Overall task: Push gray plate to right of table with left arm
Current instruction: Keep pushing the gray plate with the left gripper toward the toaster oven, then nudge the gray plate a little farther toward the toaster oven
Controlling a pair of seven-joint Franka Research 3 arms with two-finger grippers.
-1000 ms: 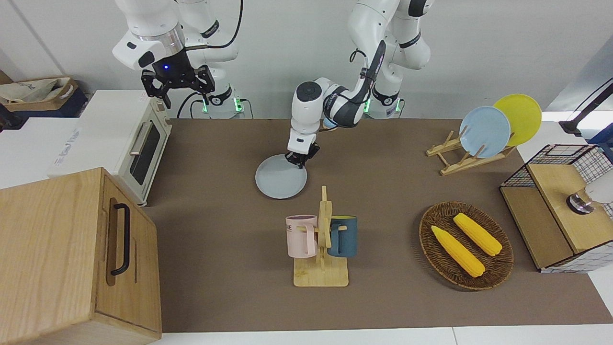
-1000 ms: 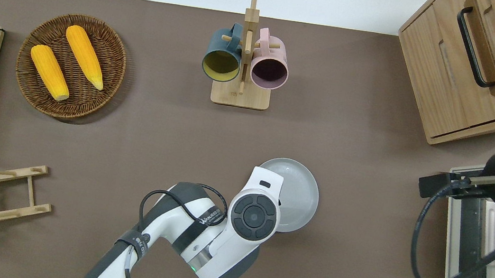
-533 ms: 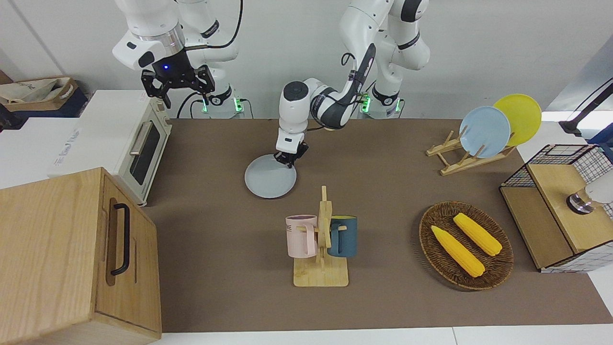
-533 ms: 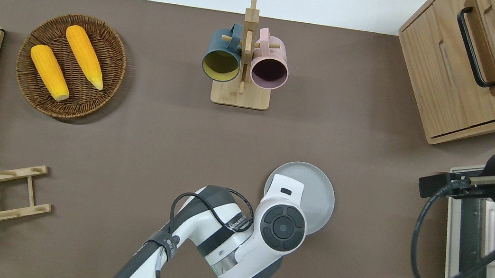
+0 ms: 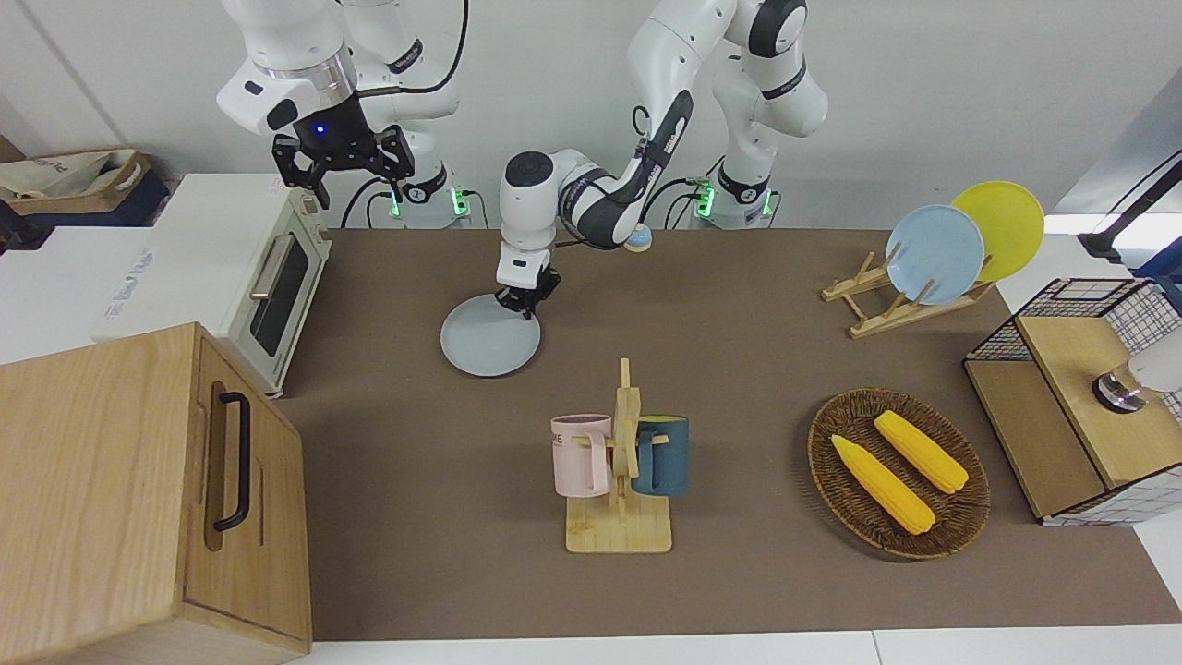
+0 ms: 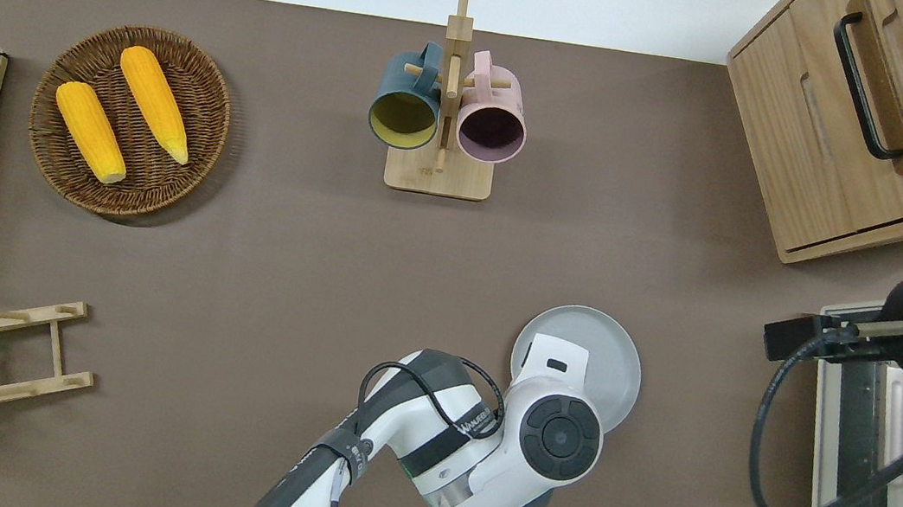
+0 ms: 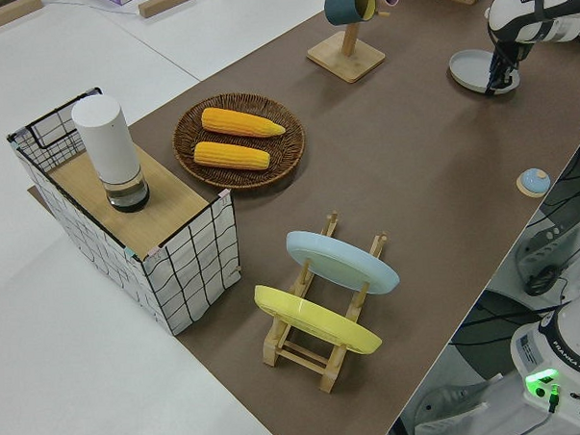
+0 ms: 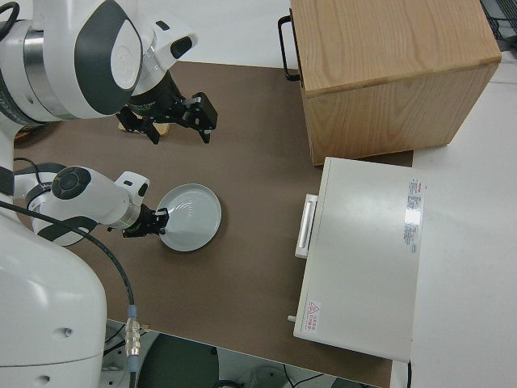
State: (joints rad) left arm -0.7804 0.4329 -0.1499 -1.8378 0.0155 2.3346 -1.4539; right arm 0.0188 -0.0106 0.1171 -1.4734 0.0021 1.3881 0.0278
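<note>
The gray plate (image 5: 487, 346) lies flat on the dark-brown table (image 5: 739, 369), nearer to the robots than the mug rack and toward the right arm's end. It also shows in the overhead view (image 6: 610, 360), the left side view (image 7: 473, 69) and the right side view (image 8: 194, 212). My left gripper (image 5: 521, 308) is down at table height, shut on the plate's rim on the side toward the left arm's end (image 8: 159, 223). In the overhead view the wrist hides it. The right arm is parked, with its gripper (image 5: 341, 175) open.
A toaster oven (image 5: 268, 282) and a wooden cabinet (image 5: 157, 480) stand at the right arm's end. The mug rack (image 5: 621, 471) holds two mugs. A basket of corn (image 5: 898, 473), a plate rack (image 5: 910, 268), a wire crate (image 5: 1080, 397) and a small blue knob (image 5: 635, 242) are also there.
My left gripper has swept toward the right arm's end, sliding the gray plate along the table with it. The right arm has not moved.
</note>
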